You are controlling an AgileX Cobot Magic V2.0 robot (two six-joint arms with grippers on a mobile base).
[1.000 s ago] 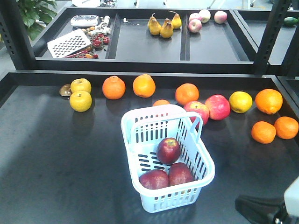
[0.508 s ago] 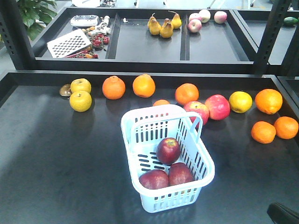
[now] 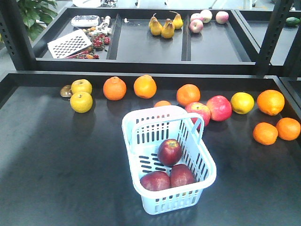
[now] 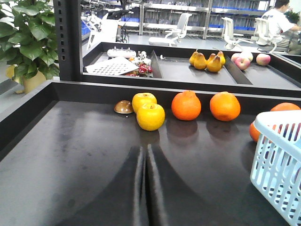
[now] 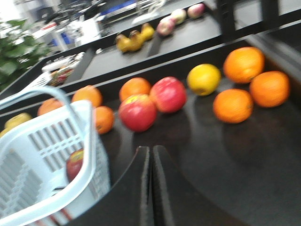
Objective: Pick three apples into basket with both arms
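Observation:
Three dark maroon apples lie inside the pale blue-white basket (image 3: 132, 128): one (image 3: 169, 151) mid-basket, two (image 3: 154, 181) (image 3: 181, 175) side by side at its near end. The basket stands at the table's middle front with its handle raised. Neither arm shows in the front view. In the left wrist view my left gripper (image 4: 144, 149) is shut and empty over bare table, the basket (image 4: 277, 155) to its right. In the right wrist view my right gripper (image 5: 151, 149) is shut and empty beside the basket (image 5: 89, 141), with one apple (image 5: 74, 163) visible through the slots.
Oranges (image 3: 114, 88) (image 3: 145, 86) (image 3: 188, 94) (image 3: 270, 101), yellow fruit (image 3: 81, 101) (image 3: 242, 102) and two brighter pink-red apples (image 3: 198, 110) (image 3: 219, 107) line the table's back. More oranges (image 3: 265, 133) (image 3: 288, 128) sit at the right. A rear shelf holds pears (image 3: 164, 24) and a grater (image 3: 69, 44).
The right arm, seen at the bottom right corner a second ago, has drawn back out of the front view. The basket and apples have not moved.

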